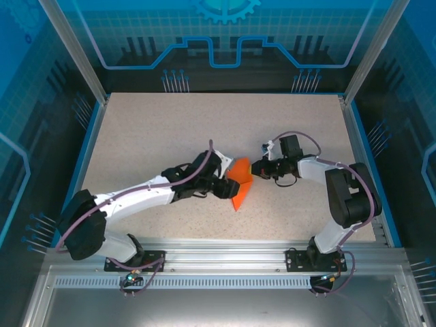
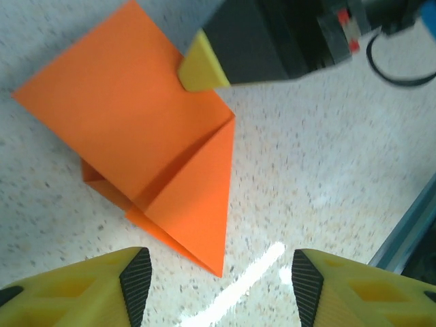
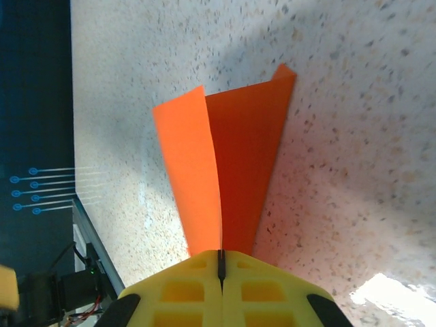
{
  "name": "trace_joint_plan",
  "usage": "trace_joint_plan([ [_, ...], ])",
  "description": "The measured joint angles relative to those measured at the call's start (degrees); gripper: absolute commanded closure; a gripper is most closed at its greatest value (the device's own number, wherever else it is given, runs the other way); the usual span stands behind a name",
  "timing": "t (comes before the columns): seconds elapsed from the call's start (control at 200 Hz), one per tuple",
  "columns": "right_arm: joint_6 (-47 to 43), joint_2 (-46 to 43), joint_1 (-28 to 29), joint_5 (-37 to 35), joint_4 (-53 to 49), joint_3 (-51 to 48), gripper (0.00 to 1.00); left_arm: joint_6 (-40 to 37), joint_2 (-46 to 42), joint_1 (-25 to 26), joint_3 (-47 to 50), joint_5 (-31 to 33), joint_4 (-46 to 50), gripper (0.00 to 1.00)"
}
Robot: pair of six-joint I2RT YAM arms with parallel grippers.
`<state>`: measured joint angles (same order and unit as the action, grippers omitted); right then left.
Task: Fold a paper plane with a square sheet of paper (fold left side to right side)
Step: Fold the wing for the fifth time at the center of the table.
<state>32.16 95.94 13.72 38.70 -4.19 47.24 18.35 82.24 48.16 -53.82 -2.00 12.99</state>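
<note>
On the table [image 1: 150, 129], near its middle, the half-folded orange paper [image 1: 238, 187] has one flap lifted by the right gripper [image 3: 221, 264], which is clenched on its edge, probably to carry it across. The left gripper [image 2: 219, 283] hovers by the point with its jaws apart, likely ready to press.

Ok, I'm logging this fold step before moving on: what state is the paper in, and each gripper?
Orange paper: partly folded with creased flaps, lower part on the table, one edge lifted and pinched.
Right gripper: shut on the orange paper's lifted edge.
Left gripper: open, next to the paper, holding nothing.
</note>
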Motion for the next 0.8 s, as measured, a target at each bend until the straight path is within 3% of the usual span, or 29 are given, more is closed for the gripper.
trace_joint_plan([
  [0.175, 2.95, 0.02, 2.40, -2.91, -1.57, 1.38, 0.99, 1.25, 5.99, 4.59, -0.76, 5.66, 0.13, 0.37],
  [0.43, 5.42, 0.02, 3.58, -5.86, -3.80, 2.05, 1.00, 1.66, 17.90, 10.80, -9.70, 15.56, 4.90, 0.37],
  [0.8, 5.86, 0.02, 4.02, -7.30, -5.62, 3.87, 0.99, 4.26, 24.94, 12.44, -14.40, 24.35, 10.78, 0.46],
])
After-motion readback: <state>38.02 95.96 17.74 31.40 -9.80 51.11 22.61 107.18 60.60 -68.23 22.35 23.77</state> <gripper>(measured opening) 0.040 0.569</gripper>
